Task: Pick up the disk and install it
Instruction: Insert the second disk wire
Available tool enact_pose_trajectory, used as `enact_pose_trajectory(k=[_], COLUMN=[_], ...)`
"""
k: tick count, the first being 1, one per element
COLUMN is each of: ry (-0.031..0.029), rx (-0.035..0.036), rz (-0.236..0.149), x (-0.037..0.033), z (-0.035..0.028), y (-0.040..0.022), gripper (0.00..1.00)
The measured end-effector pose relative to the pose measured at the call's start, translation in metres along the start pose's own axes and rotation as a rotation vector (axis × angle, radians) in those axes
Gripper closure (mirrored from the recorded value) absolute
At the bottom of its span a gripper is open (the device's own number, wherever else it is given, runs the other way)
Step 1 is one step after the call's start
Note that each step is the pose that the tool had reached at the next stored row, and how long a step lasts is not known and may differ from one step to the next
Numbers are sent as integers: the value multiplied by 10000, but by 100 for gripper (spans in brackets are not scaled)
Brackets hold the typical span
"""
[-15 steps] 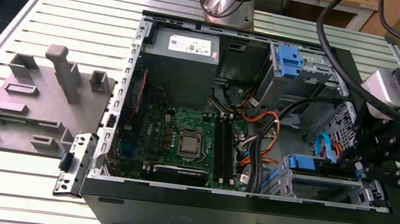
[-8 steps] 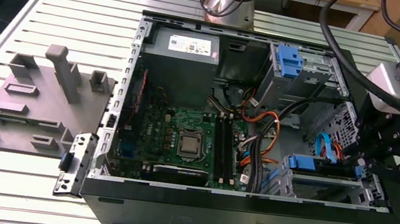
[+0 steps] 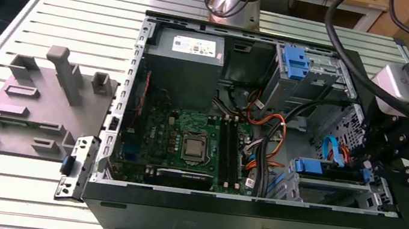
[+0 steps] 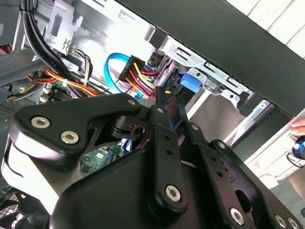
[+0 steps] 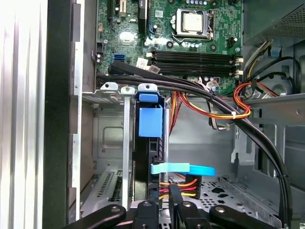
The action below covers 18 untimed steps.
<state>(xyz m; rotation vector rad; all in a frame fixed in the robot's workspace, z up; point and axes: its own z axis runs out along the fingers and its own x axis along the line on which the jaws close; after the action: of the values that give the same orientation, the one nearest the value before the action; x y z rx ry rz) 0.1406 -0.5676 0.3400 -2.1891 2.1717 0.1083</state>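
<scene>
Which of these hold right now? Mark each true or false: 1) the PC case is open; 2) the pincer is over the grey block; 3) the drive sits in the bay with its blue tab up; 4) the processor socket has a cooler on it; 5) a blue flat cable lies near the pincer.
1) True: the computer case lies open, with the motherboard showing.
2) False: the pincer is inside the case by the drive bay, away from the grey block.
3) True: the drive stands in the bay, blue tab visible.
4) False: the processor is bare.
5) True: the blue flat cable crosses just beyond the pincer.
</scene>
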Motion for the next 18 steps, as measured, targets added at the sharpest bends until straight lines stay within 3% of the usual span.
enact_pose_trajectory(k=[3, 5, 11, 18], ry=[-109, -142, -183, -187], rx=[1, 1, 2, 2], rz=[-1, -1, -2, -2], x=[1, 1, 4, 4], z=[13, 20, 43, 52], y=[2, 2, 2, 2], gripper=[76, 76, 76, 76])
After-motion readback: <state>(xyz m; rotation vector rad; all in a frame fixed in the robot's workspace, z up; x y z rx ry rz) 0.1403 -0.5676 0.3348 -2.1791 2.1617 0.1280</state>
